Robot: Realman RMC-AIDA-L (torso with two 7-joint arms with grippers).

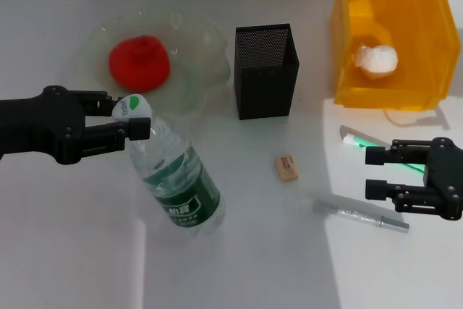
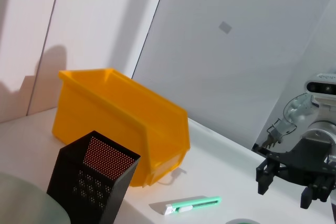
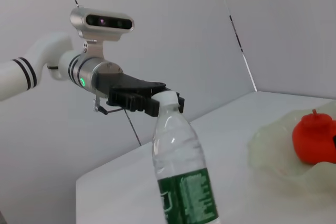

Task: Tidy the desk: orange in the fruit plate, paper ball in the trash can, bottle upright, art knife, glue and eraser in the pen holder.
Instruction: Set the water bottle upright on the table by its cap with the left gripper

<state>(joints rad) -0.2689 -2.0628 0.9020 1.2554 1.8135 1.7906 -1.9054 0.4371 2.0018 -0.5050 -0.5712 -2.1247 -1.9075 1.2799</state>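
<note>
Left gripper (image 1: 132, 118) jaws pinching upright bottle (image 1: 176, 179) cap — right gripper (image 1: 375, 172) jaws spread.

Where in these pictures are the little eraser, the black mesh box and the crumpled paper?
eraser (image 1: 286, 168), head view, middle of its top face.
pen holder (image 1: 267, 89), head view, front mesh wall.
paper ball (image 1: 375, 59), head view, centre of the wad inside the bin.

The left arm is reaching in horizontally from the left of the head view, its black left gripper (image 1: 134, 117) pointing rightward. Its fingers (image 3: 157, 98) are clamping the cap of the bottle (image 1: 177, 179). The right arm is sitting low at the right edge, with the right gripper (image 1: 376, 173) pointing leftward, its fingers parted and holding nothing.
</note>
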